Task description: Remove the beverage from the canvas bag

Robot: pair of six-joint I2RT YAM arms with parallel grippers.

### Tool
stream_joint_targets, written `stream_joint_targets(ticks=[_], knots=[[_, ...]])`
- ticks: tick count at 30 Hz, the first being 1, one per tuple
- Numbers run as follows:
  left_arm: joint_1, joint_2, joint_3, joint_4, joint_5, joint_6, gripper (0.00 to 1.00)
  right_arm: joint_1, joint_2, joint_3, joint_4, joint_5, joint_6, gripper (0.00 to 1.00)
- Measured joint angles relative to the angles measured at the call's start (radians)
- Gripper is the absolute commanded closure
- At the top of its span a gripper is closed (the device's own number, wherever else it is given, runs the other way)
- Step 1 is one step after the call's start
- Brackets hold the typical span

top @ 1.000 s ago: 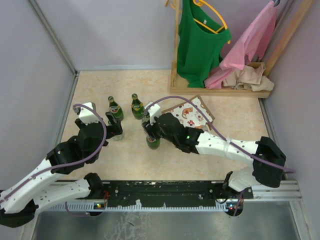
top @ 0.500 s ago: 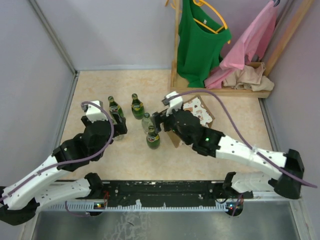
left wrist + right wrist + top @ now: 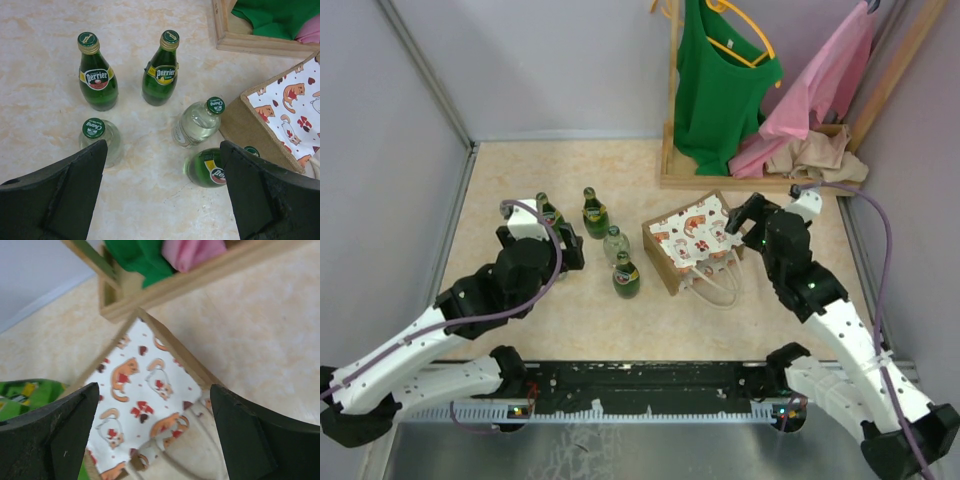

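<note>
Readable past the left gripper (image 3: 162,150): "Perrier" on the label of the left green bottle (image 3: 98,80) and of the right green bottle (image 3: 160,75), "Chang" on the cap of the clear bottle (image 3: 100,140) just beside its left finger (image 3: 70,190).

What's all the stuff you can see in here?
green bottles: three, dark green, on the table left of the bag
clear bottles: two, see-through with green caps, among the green ones
canvas bag: one, tan with white printed panel, right of the bottles
wooden rack: one, light wood, far right
shirt: one, green, hanging on the rack
pink garment: one, pink, hanging beside the shirt
beige cloth: one, beige, on the rack's base
table: one, beige marbled
left gripper: one, black, open over the bottles
right gripper: one, black, open over the bag
</note>
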Motion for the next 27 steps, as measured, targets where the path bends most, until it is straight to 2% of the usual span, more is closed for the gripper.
stream_joint_targets(ticks=[4, 7, 17, 22, 27], knots=[[0.0, 0.012, 0.0, 0.004, 0.014, 0.008, 0.01, -0.169, 0.006, -0.097, -0.071, -0.159, 0.084, 0.04], [0.0, 0.025, 0.0, 0.005, 0.024, 0.015, 0.01, -0.211, 0.014, -0.154, -0.089, -0.235, 0.126, 0.03], [0.0, 0.067, 0.0, 0.019, 0.051, 0.026, 0.01, -0.215, 0.013, -0.247, -0.056, -0.396, 0.198, 0.01], [0.0, 0.076, 0.0, 0.026, 0.062, 0.026, 0.01, -0.215, 0.025, -0.311, 0.03, -0.432, 0.228, 0.01], [0.0, 0.077, 0.0, 0.026, 0.071, 0.026, 0.01, -0.215, 0.122, -0.368, 0.174, -0.476, 0.276, 0.02]])
